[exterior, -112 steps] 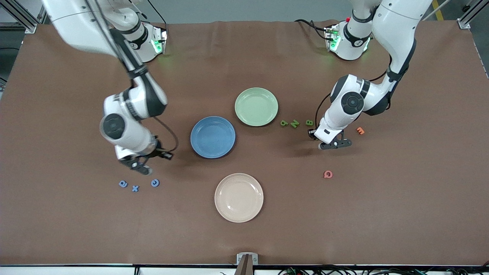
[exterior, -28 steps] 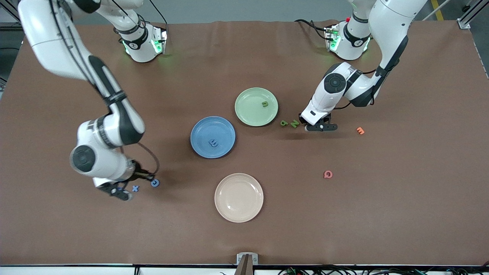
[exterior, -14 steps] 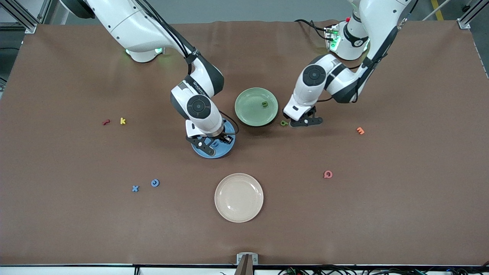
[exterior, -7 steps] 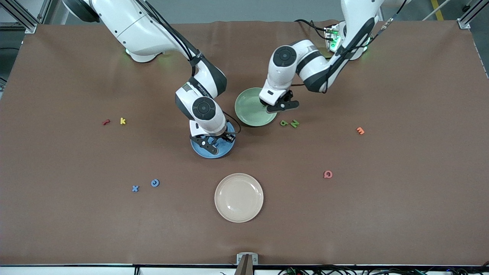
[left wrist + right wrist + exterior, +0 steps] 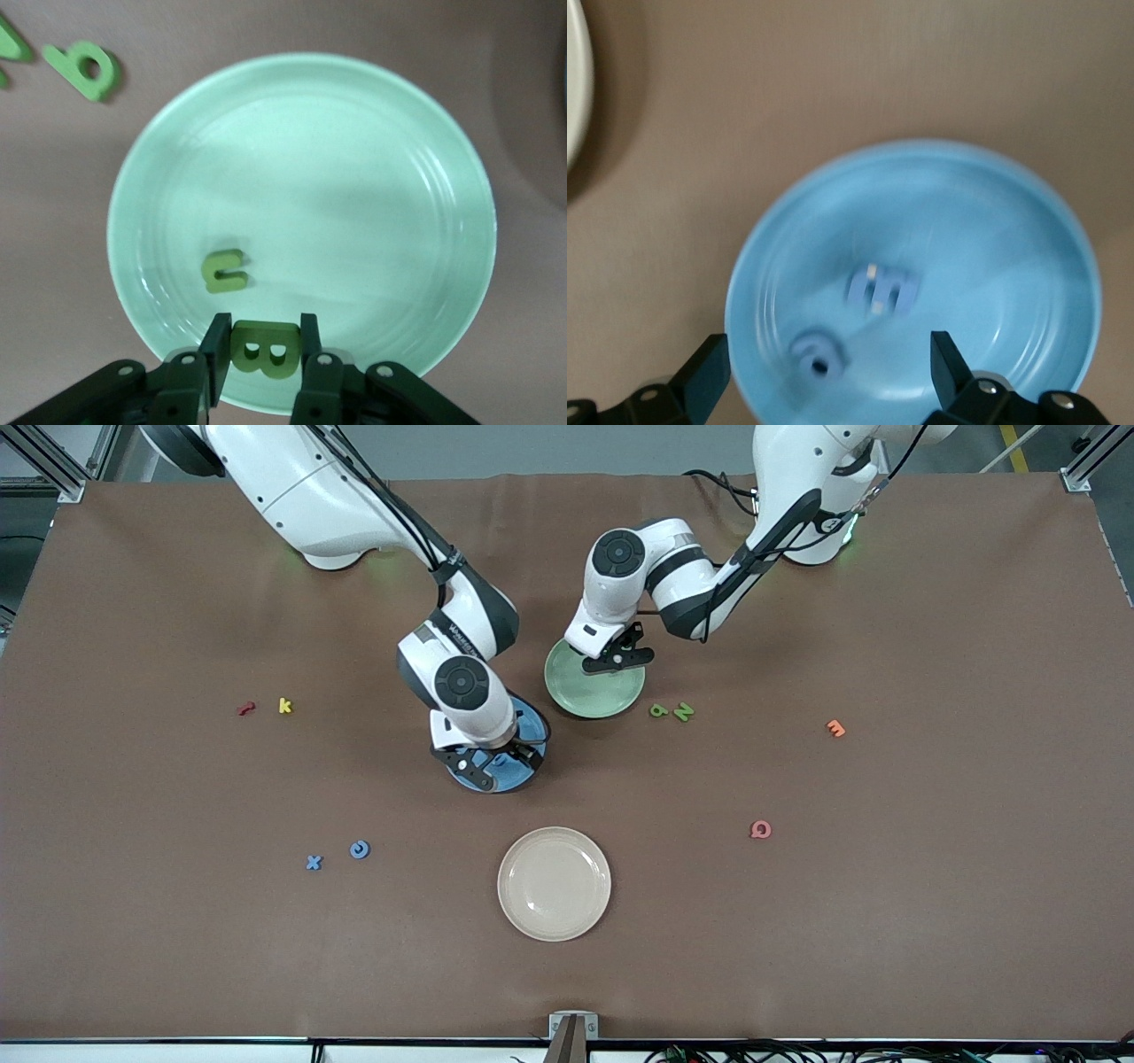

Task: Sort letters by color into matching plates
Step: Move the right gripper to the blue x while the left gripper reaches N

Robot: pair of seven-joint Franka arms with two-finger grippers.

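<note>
Over round glossy green plate (image 5: pixel 425 177), chunky letter B (image 5: pixel 264 349)

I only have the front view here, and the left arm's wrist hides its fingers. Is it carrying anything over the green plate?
Observer: Yes. The left gripper is shut on a green letter B, over the green plate.
Operator: Anything already in that plate?
Observer: One green letter lies in it.
Operator: And the right arm?
Observer: The right gripper is open over the blue plate; two blue letters lie in it.
</note>
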